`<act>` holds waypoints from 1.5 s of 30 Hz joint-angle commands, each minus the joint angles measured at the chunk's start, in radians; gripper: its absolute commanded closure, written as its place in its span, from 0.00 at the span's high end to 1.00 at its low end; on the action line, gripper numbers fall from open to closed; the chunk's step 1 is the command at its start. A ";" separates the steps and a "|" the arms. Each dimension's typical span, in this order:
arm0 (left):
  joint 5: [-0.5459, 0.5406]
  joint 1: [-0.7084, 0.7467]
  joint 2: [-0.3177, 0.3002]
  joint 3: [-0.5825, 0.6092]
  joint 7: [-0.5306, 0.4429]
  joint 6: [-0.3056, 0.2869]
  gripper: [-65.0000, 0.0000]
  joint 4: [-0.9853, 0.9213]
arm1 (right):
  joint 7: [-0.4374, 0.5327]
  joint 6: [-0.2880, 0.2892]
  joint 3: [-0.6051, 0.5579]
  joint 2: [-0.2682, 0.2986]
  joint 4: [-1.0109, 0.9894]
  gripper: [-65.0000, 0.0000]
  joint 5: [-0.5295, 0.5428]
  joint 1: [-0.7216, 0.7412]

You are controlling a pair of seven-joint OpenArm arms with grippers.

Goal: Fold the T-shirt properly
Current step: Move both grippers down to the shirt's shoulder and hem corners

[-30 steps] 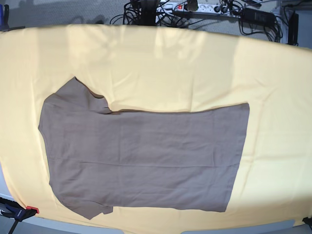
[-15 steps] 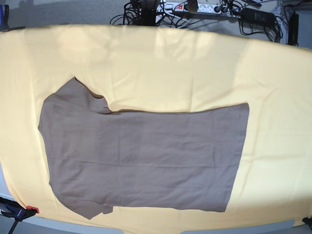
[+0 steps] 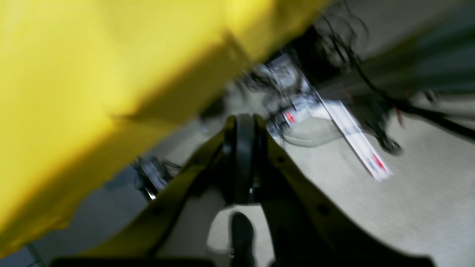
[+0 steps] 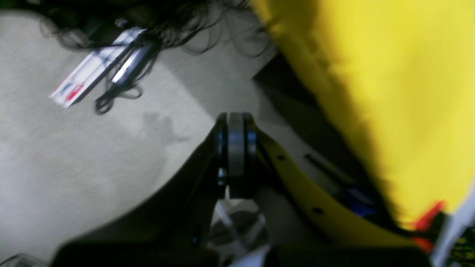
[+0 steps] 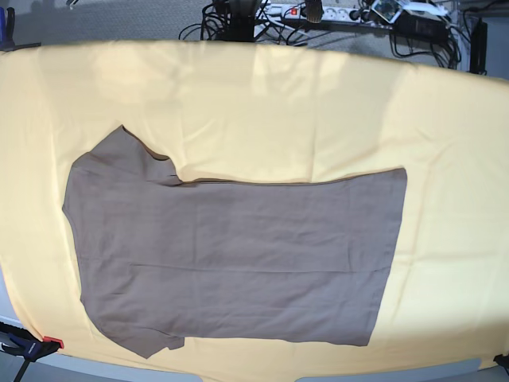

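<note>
Newly raised left tool (jaws together) beyond T-shirt

My base view is sharp and evenly bright, with paler sunlit patches across the upper part of the yellow cloth and a dimmer band low in the frame. Its far edge bows, a wide-lens curve. Both wrist views are heavily smeared with blur; the power strip streaks, the carpet looks soft, and the yellow glares, oversaturated.
</note>
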 commanded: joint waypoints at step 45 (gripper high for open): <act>0.058 -1.072 -0.500 0.233 -0.487 -0.479 0.50 -0.592 | 0.121 0.196 0.001 0.086 -0.190 0.29 0.132 0.774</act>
